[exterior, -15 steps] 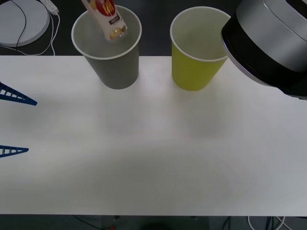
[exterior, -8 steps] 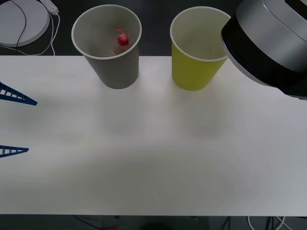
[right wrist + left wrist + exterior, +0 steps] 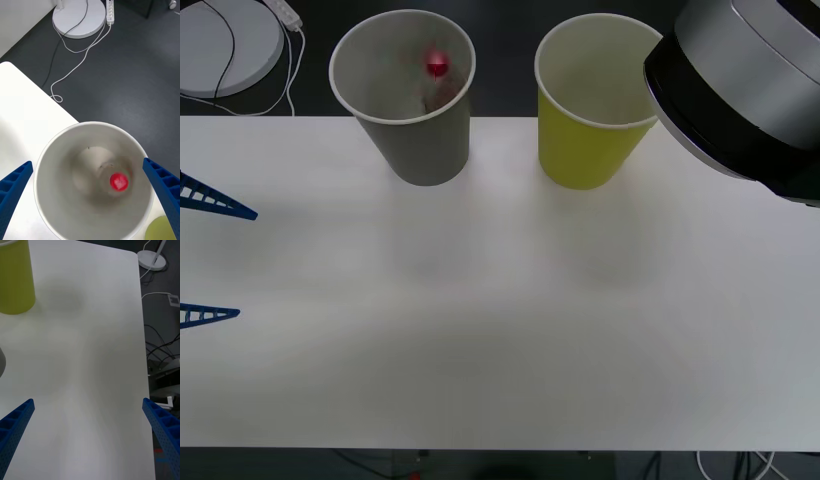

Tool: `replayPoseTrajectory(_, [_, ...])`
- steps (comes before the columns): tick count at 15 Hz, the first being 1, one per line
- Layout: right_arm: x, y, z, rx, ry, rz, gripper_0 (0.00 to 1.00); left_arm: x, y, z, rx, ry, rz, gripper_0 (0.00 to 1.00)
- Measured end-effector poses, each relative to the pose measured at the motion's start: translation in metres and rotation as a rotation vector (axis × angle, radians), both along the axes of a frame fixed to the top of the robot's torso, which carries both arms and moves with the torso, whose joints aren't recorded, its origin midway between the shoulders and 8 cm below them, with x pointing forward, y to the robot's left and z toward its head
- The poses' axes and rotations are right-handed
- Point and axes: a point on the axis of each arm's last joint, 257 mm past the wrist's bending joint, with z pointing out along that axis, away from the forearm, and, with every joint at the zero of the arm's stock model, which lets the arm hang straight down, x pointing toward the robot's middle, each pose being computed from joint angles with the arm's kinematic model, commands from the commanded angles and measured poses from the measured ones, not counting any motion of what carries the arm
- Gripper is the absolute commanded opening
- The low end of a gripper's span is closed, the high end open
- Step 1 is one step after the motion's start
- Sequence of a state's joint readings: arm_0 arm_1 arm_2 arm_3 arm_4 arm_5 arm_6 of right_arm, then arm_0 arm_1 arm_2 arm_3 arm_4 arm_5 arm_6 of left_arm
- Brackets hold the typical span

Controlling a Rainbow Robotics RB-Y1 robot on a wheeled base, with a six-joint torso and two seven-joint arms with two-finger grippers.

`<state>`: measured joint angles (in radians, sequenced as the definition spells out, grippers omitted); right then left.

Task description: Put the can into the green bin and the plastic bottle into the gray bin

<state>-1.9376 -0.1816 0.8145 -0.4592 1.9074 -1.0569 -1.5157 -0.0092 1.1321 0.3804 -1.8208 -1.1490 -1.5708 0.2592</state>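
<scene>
Your right tool hangs directly over the gray bin, its blue fingers spread wide apart and holding nothing. Straight below it, the plastic bottle stands inside the gray bin, red cap up, leaning toward one side of the wall. The green bin stands just beside the gray one on the tabletop, apart from it. Your left tool waits high over the tabletop, fingers likewise wide apart and empty, the green bin ahead of it.
</scene>
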Motion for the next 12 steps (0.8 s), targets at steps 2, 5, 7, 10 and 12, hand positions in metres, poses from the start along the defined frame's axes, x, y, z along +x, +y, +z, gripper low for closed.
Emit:
replayPoseTrajectory(2, [0.001, -0.006, -0.001, 0.012, 0.015, 0.029, 1.0, 0.0, 0.0, 0.0, 0.0, 0.0, 0.0, 1.0])
replayPoseTrajectory(5, [0.0, -0.021, -0.001, 0.008, 0.022, 0.068, 1.0, 0.0, 0.0, 0.0, 0.0, 0.0, 0.0, 1.0])
replayPoseTrajectory(7, [-0.003, -0.034, -0.001, -0.008, 0.019, 0.095, 1.0, 0.0, 0.0, 0.0, 0.0, 0.0, 0.0, 1.0])
replayPoseTrajectory(10, [-0.011, -0.056, -0.002, -0.021, 0.003, 0.145, 1.0, 0.0, 0.0, 0.0, 0.0, 0.0, 0.0, 1.0])
replayPoseTrajectory(12, [-0.018, -0.072, -0.007, -0.028, -0.009, 0.179, 1.0, 0.0, 0.0, 0.0, 0.0, 0.0, 0.0, 1.0])
